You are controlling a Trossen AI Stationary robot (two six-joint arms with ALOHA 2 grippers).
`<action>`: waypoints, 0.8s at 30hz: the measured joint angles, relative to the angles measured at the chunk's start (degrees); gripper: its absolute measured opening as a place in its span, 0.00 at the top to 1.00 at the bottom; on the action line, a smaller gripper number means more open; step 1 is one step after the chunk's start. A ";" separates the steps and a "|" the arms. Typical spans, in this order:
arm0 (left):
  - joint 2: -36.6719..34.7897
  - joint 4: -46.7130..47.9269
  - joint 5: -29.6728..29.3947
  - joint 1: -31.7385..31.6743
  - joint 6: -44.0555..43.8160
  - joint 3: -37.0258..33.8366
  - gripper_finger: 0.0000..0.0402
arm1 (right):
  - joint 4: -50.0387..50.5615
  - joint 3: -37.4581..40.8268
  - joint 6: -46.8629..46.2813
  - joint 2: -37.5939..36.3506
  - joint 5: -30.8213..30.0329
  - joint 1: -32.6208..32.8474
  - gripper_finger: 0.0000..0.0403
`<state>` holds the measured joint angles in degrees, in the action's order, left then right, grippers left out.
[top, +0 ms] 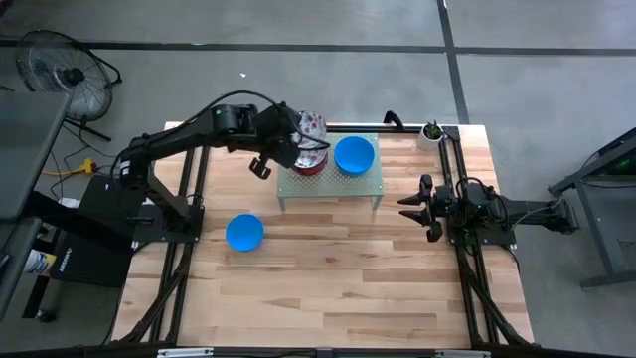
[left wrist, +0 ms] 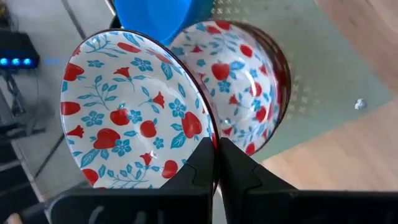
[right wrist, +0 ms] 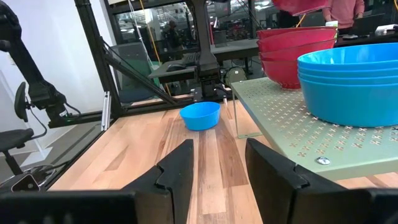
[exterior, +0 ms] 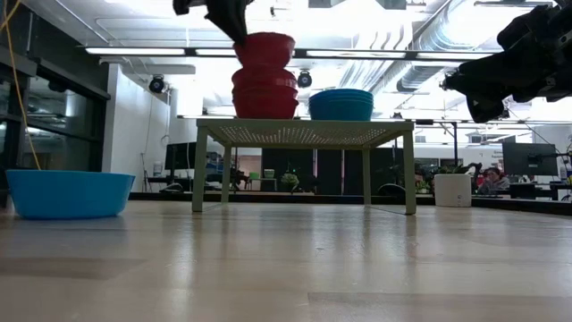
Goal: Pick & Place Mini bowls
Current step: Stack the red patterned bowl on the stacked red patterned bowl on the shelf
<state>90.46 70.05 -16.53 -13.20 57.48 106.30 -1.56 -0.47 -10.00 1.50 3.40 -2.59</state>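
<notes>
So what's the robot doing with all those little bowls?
The left gripper has pinched the rim of a flowery bowl and holds it just above the stack of flowery bowls on the green stand. A stack of blue bowls sits beside them. One blue bowl lies on the table. The right gripper waits, open.

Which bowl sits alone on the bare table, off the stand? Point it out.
The single blue bowl on the wood, on the left arm's side. The other bowls sit stacked on the green stand, or in the left gripper.
</notes>
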 joint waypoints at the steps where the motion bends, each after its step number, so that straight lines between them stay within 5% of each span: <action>1: 0.56 -0.26 0.38 -0.33 1.47 0.01 1.00 | 0.00 0.00 -0.02 0.00 0.00 0.00 0.67; 8: 2.52 -1.63 4.83 -0.97 7.68 0.11 1.00 | 0.00 0.00 -0.02 0.00 -0.01 -0.02 0.67; 24: 2.97 3.70 8.69 -1.04 6.94 -0.11 1.00 | 0.00 0.00 -0.02 0.00 0.00 0.00 0.67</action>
<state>93.43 73.75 -7.83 -14.24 64.42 106.19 -1.56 -0.47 -10.02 1.50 3.40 -2.59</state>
